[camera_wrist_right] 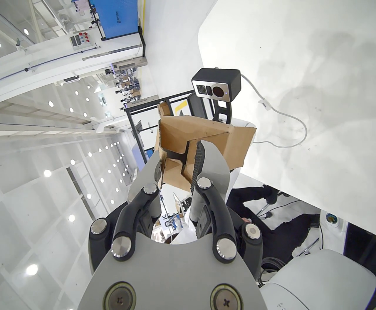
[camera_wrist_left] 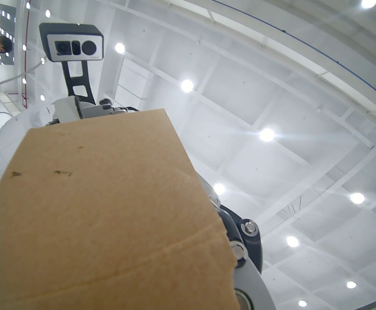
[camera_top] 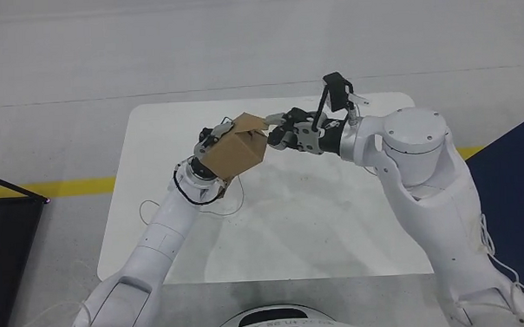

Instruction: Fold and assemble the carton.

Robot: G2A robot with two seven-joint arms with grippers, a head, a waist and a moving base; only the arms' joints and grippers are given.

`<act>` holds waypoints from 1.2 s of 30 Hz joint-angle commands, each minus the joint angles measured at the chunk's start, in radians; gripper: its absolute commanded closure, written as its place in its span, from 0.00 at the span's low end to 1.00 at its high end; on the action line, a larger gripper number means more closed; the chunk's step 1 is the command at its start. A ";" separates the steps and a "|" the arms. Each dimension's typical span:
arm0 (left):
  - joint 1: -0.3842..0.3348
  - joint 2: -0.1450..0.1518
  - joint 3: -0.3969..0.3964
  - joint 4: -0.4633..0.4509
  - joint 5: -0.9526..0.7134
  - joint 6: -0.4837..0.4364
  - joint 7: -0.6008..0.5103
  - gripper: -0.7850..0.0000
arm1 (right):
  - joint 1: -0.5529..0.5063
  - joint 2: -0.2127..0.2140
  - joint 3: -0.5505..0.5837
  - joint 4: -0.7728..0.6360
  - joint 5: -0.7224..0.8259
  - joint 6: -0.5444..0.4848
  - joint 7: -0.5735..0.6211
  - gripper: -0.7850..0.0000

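I have the brown carton (camera_top: 237,149) held up over the far half of the tabletop (camera_top: 334,239), about midway between its left and right edges and close to the far edge. The right gripper (camera_top: 276,131) meets it from the right side. On my right wrist feed that gripper (camera_wrist_right: 179,155) is part open at the carton's open end, with nothing pinched between the two fingers (camera_wrist_right: 211,164). The left gripper (camera_top: 211,137) sits against the carton's left side, and it is gripping the cardboard. On the left wrist feed a flat panel of the carton (camera_wrist_left: 102,205) lies right across the lens (ceiling lights behind it). A thin white cable (camera_top: 213,205) trails over the tabletop beside the left arm.
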 commanded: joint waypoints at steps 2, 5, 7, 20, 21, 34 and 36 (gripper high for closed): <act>-0.003 0.001 0.002 0.005 0.019 -0.015 0.000 1.00 | 0.017 0.016 -0.022 -0.004 -0.043 0.000 0.011 0.53; -0.004 0.001 0.004 0.005 0.018 -0.018 0.000 1.00 | 0.036 0.034 -0.048 -0.004 -0.088 0.000 0.029 0.52; -0.003 0.001 0.002 0.003 0.010 -0.013 0.000 1.00 | 0.046 0.047 -0.064 -0.004 -0.110 0.000 0.046 0.52; 0.004 0.001 -0.002 -0.010 -0.005 0.003 0.000 1.00 | 0.086 0.105 -0.125 -0.006 -0.096 0.000 0.077 0.34; 0.004 0.001 -0.002 -0.009 -0.005 0.005 0.000 1.00 | 0.091 0.108 -0.133 -0.004 -0.089 0.000 0.077 0.34; 0.010 -0.003 -0.003 0.008 -0.039 0.059 0.000 1.00 | 0.154 0.127 -0.210 0.046 0.000 0.000 0.055 0.00; 0.010 -0.003 -0.003 0.008 -0.039 0.059 0.000 1.00 | 0.154 0.127 -0.210 0.046 0.000 0.000 0.055 0.00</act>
